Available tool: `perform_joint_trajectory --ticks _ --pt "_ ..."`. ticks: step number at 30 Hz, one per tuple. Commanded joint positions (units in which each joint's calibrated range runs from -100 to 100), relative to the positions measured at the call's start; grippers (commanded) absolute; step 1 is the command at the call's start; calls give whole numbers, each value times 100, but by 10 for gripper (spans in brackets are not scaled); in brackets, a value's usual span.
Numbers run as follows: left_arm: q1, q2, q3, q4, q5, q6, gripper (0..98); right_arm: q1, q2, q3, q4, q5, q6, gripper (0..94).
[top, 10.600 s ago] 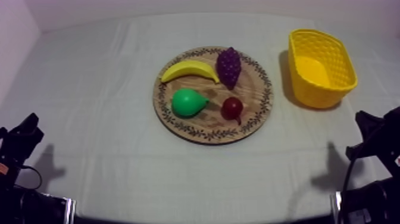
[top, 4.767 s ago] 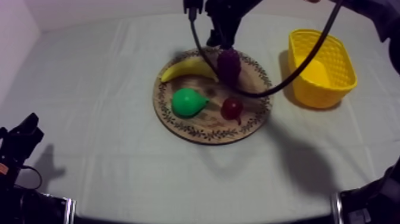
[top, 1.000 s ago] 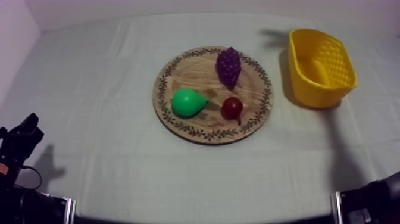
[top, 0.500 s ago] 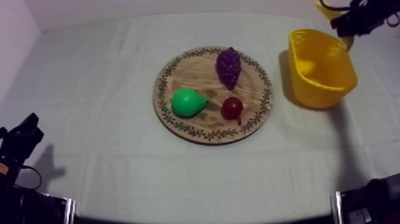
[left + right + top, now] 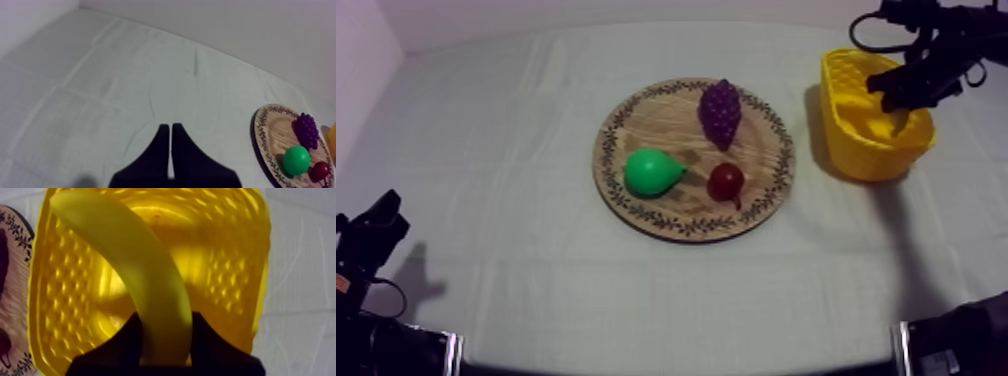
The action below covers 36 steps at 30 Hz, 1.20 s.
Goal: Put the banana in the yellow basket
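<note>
The right gripper (image 5: 165,325) pinches the banana (image 5: 142,270) over the basket (image 5: 235,278); best lower it between the walls, then release.

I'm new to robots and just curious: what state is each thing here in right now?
banana: gripped by the right hand, over the basket.
right hand: shut on the banana.
left hand: shut, holding nothing.
basket: upright on the cloth.
board: flat, holding pear, grapes, small red fruit.
</note>
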Motion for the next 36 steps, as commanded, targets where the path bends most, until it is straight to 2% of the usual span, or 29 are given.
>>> perform_joint_trajectory --ticks 1,15,26,36 --pt "0 -1 3 -2 0 2 1 -19 31 35 0 -8 -38 164" --pt "0 -1 3 -2 0 2 1 -99 626 -36 120 -329 -245 169" --pt "0 -1 3 -2 0 2 1 -77 847 -217 157 -509 -278 274" --pt "0 -1 3 -2 0 2 1 -116 905 -212 351 -610 -399 352"
